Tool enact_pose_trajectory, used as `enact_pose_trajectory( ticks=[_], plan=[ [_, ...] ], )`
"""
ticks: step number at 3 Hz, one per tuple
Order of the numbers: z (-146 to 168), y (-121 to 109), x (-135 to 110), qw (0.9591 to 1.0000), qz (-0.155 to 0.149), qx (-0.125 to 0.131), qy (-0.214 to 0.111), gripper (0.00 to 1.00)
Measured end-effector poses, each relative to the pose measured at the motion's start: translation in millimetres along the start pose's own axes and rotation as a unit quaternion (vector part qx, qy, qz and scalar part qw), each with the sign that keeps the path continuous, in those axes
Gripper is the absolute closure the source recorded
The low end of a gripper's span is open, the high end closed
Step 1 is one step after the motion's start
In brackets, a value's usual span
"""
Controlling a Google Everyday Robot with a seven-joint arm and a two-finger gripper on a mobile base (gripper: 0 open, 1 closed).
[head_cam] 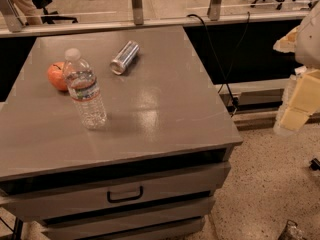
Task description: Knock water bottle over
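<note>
**Gripper** [298, 106]: I am holding it off the right side of the table [175, 99], beyond the edge and above the floor. Pale yellow, blocky parts are showing. It is open.

**Water bottle** [85, 91]: it is standing upright on the left front part of the tabletop, long axis vertical, cap up. It is sitting well apart from my gripper, to its left, with most of the top's width lying between us. I am judging that the coming move is a reach leftward and a sideways push high on the body. The bottle is clear ribbed plastic with a white cap and a white-blue-red label band round the middle. It is tall, narrow and probably easy to tip.

**Apple** [56, 76]: it is resting just behind and left of the bottle, round, orange-red and smooth.

**Can** [124, 57]: it is lying on its side farther back, of silver metal, its open end facing the front left.

**Table**: it is showing a grey, smooth, slightly glossy top, with drawers below.
</note>
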State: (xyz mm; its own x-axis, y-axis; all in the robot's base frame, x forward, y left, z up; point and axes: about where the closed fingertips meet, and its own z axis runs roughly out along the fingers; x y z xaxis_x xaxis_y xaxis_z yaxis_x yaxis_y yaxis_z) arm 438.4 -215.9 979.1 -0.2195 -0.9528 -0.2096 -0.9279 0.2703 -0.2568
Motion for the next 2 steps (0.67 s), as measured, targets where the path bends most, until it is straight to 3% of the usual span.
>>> enact_pose_trajectory(
  ticks=[2],
  plan=[
    [-0.4,-3.6,-10.8,0.9999,-0.009,0.002,-0.007,0.0]
  ],
)
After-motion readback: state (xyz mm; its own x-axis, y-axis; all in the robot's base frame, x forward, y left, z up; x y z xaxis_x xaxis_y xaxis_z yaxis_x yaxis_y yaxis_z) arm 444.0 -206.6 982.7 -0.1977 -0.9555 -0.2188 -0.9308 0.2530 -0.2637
